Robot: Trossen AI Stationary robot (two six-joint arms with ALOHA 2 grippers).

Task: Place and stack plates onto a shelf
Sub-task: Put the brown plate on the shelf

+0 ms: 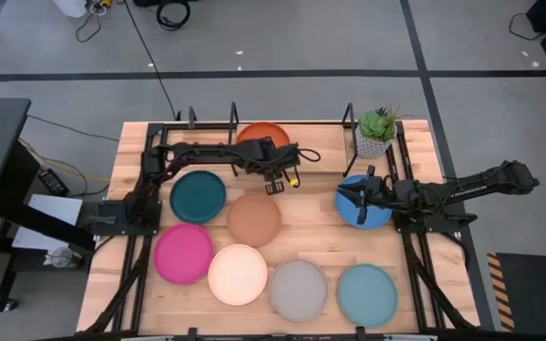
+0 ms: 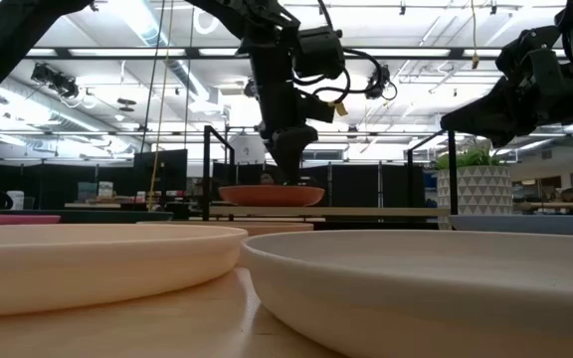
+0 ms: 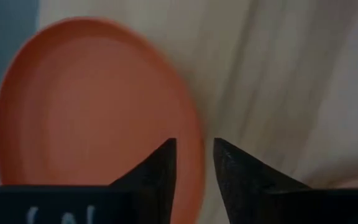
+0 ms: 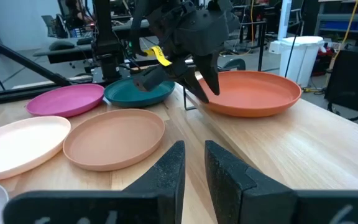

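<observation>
The orange plate lies flat on the shelf at the table's far side, and also shows in the low view. My left gripper is at its near rim and open around it. The blue plate rests on the table at the right, with my right gripper just over it, slightly open and holding nothing. Dark teal, tan, magenta, cream, grey and light teal plates lie on the table. My left gripper has the orange plate's near rim between its two fingers, one inside the rim and one outside. The fingers come slanting down from the table's near side. The plate sits level, with its underside on the shelf board.
A small potted plant stands at the shelf's right end, close to the blue plate. The shelf's black rods rise around the board. The right half of the shelf board is bare wood.
</observation>
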